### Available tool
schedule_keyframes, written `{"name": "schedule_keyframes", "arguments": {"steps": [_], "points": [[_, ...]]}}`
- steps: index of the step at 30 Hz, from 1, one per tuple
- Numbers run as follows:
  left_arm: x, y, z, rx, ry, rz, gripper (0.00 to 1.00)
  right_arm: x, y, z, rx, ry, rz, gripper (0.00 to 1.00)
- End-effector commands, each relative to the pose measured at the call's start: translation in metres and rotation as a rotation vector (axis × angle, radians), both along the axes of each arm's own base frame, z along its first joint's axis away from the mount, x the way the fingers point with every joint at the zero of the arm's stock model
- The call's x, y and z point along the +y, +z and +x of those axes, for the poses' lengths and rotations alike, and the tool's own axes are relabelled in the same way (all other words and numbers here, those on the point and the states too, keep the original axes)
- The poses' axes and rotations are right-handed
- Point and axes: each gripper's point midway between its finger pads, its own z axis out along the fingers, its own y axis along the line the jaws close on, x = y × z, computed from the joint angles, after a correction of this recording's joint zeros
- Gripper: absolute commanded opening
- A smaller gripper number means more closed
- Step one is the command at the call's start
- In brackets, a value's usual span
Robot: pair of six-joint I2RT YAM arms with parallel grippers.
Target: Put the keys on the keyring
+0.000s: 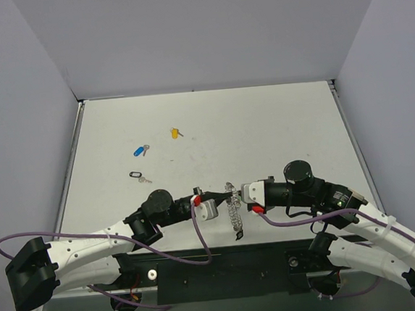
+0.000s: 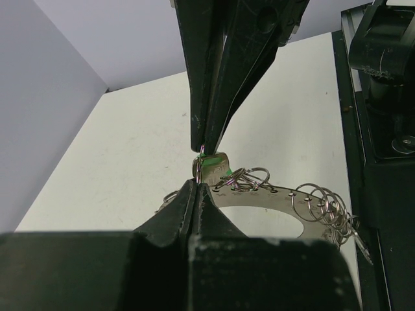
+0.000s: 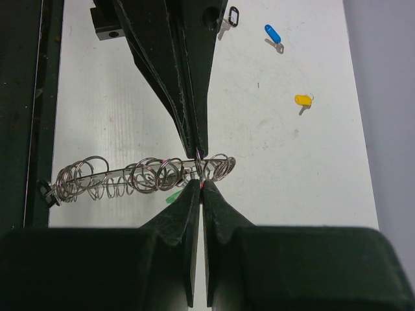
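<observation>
The keyring (image 1: 233, 210) hangs on edge between my two grippers above the table's near edge. In the left wrist view it is a flat silvery hoop (image 2: 285, 199) edged with wire loops. My left gripper (image 2: 196, 183) is shut on one small loop at the hoop's rim. My right gripper (image 3: 203, 183) is shut on the same loop from the other side. The green-headed key (image 2: 217, 166) sits right at the pinched loop, and a green sliver of it (image 3: 172, 197) shows in the right wrist view. The black-headed key (image 1: 138, 176), blue-headed key (image 1: 141, 150) and yellow-headed key (image 1: 176, 133) lie on the table.
The three loose keys lie on the white table (image 1: 278, 127) to the far left of the grippers. A small dark tag (image 1: 238, 234) hangs at the hoop's lower end. Grey walls stand on three sides. A black base plate (image 1: 225, 270) runs along the near edge.
</observation>
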Motion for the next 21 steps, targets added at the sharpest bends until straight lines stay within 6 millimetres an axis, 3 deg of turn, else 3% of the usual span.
{"name": "schedule_keyframes", "arguments": {"steps": [1, 21], "points": [[-0.0044, 0.0266, -0.0076, -0.052, -0.042, -0.078, 0.00, 0.0120, 0.0090, -0.0004, -0.010, 0.028, 0.058, 0.00], [-0.0047, 0.0287, -0.0117, -0.043, -0.060, -0.088, 0.00, 0.0132, 0.0057, -0.0005, -0.019, 0.035, 0.046, 0.00]]}}
